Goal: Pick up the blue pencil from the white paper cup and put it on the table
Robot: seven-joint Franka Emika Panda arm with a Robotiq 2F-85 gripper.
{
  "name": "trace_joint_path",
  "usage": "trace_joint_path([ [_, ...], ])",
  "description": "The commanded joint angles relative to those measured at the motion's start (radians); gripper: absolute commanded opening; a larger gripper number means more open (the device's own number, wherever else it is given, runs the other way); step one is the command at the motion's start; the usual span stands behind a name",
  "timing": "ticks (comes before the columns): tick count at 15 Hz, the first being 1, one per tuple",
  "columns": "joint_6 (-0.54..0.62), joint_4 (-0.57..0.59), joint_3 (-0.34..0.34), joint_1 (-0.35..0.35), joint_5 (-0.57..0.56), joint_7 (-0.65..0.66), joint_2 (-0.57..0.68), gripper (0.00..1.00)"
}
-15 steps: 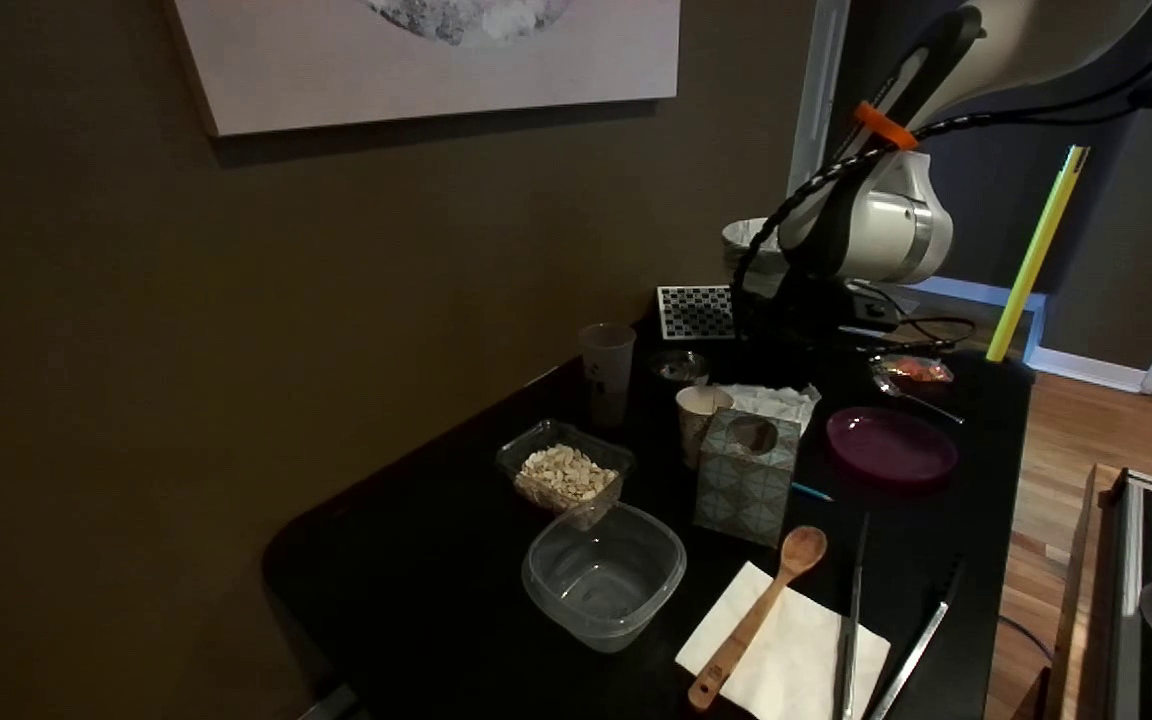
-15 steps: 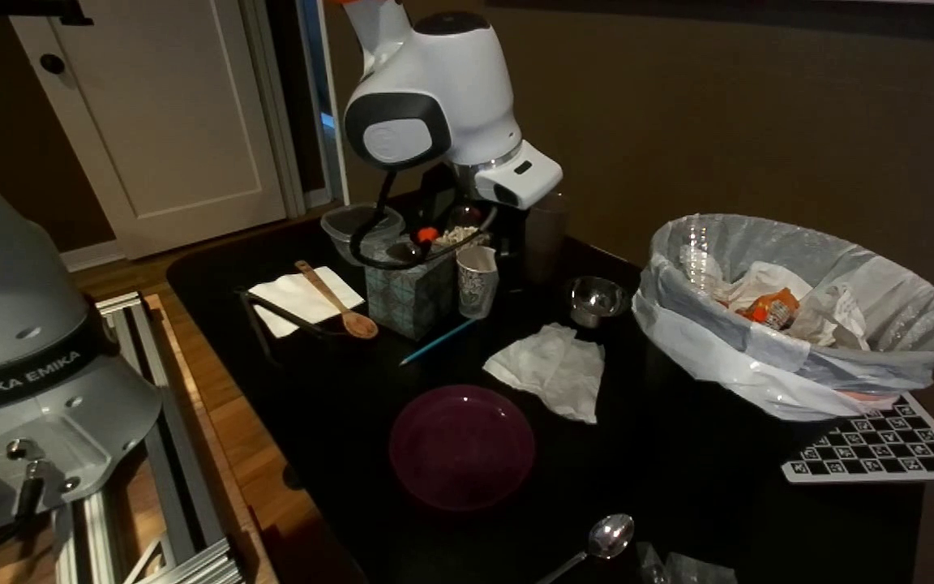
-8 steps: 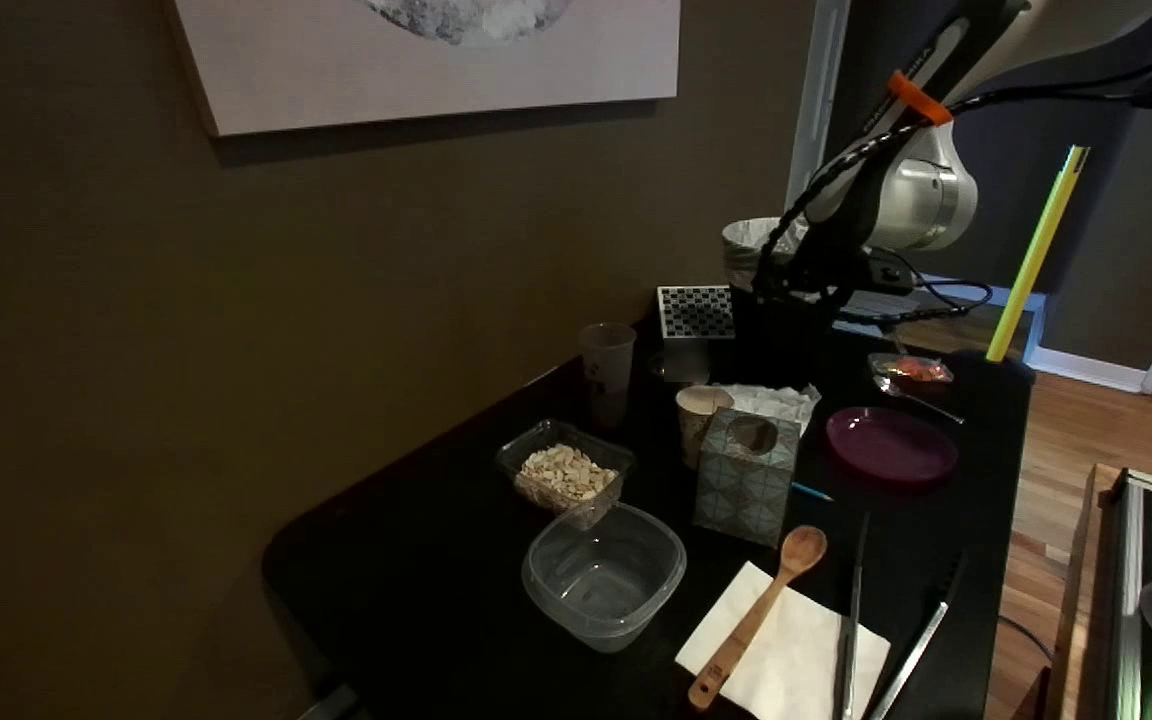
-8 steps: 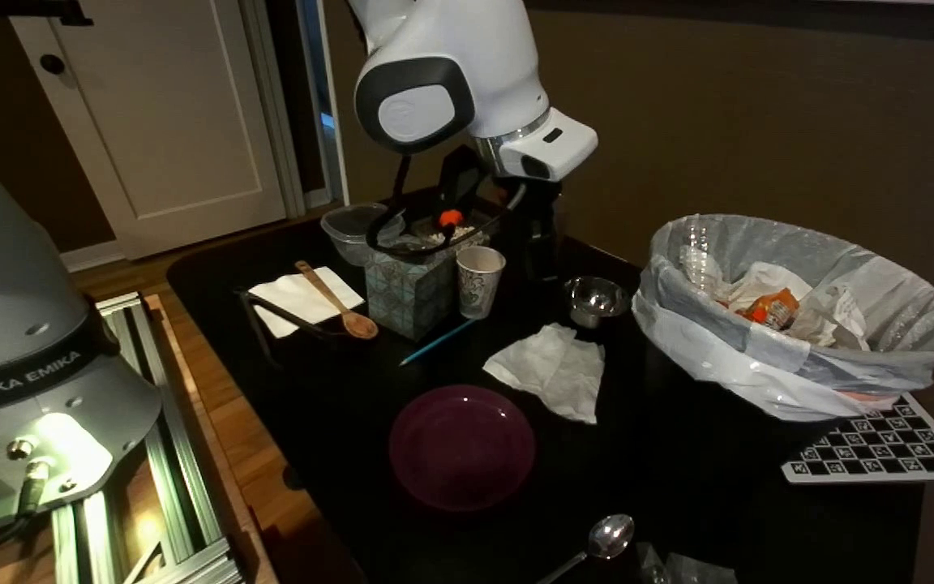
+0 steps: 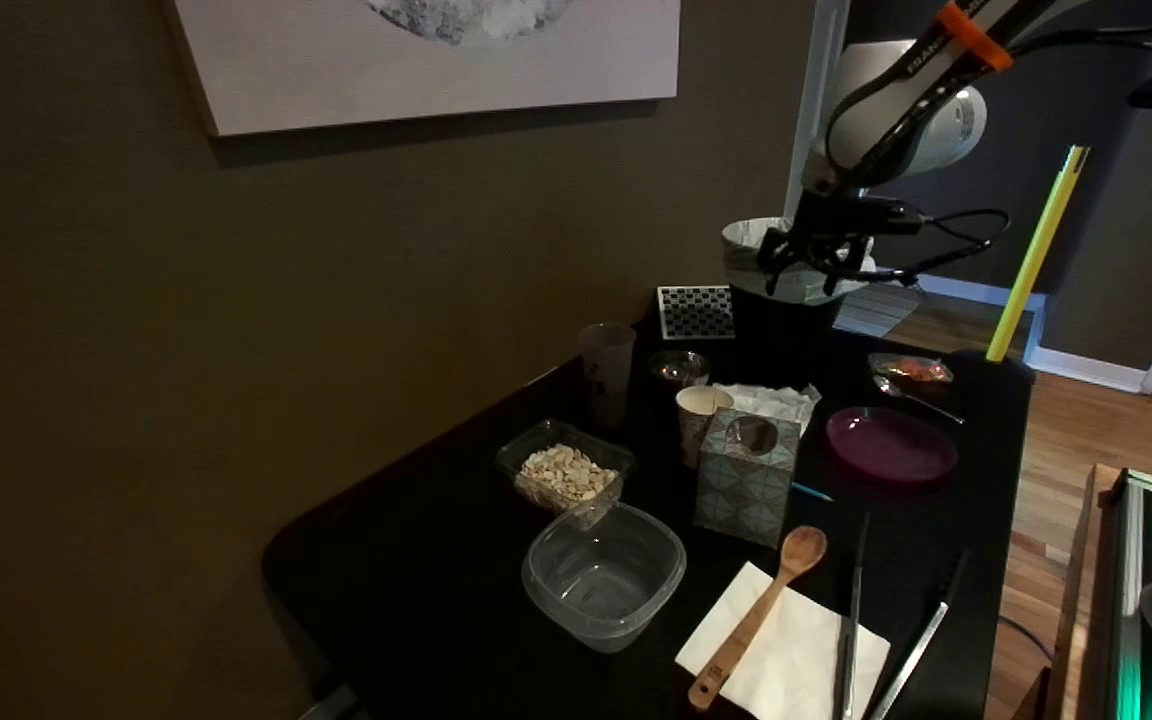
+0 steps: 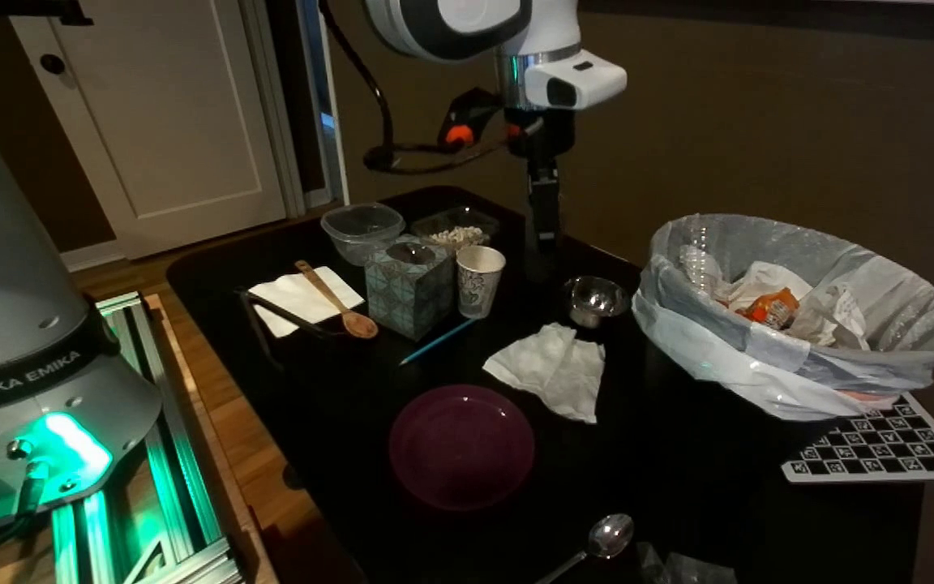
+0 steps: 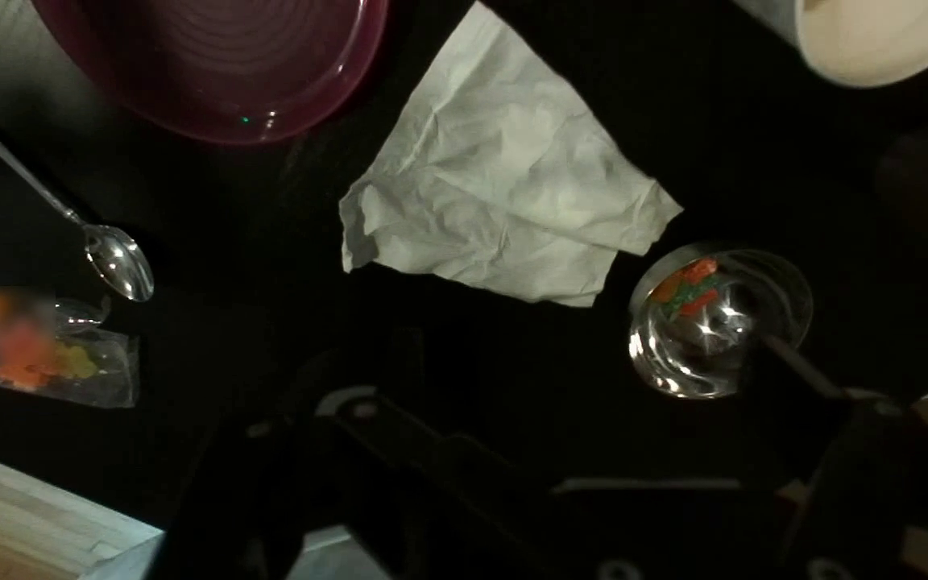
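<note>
Robot base [image 6: 33, 324]: "FRANKA EMIKA". Blue pencil [image 6: 439, 341] on table [image 6: 637, 462].

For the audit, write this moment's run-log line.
black two-finger gripper: open, hovering | slim blue pencil: on glossy black table | white patterned paper cup: upright

The pincer [image 5: 802, 287], its fingers spread wide, hangs in free air well above the black counter [image 6: 678, 503]; bare surface shows between the fingers in the wrist view. In an exterior view, a patterned tissue box [image 6: 409, 290] and a paper cup [image 6: 480, 284] stand close together, blocking the far side of a blue pencil [image 6: 437, 341] lying flat. Its near side gives onto a bare strip before a purple plate [image 6: 462, 448]. Low crumpled white paper [image 6: 552, 369] lies beside this strip, with a metal bowl [image 6: 593, 315] beyond; past a bare gap rises a bulky lined bin [image 6: 718, 357].
</note>
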Motion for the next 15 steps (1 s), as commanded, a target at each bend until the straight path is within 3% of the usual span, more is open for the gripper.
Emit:
trace_joint_path([
  [1,-0.211,0.046,0.143,-0.083,-0.029,0.074,-0.090,1.00],
  [4,-0.311,0.068,0.224,-0.120,0.012,0.064,-0.125,1.00],
  [8,-0.354,0.068,0.283,-0.154,0.010,0.072,-0.151,1.00],
  [15,-0.327,0.076,0.300,-0.173,0.004,0.055,-0.136,1.00],
])
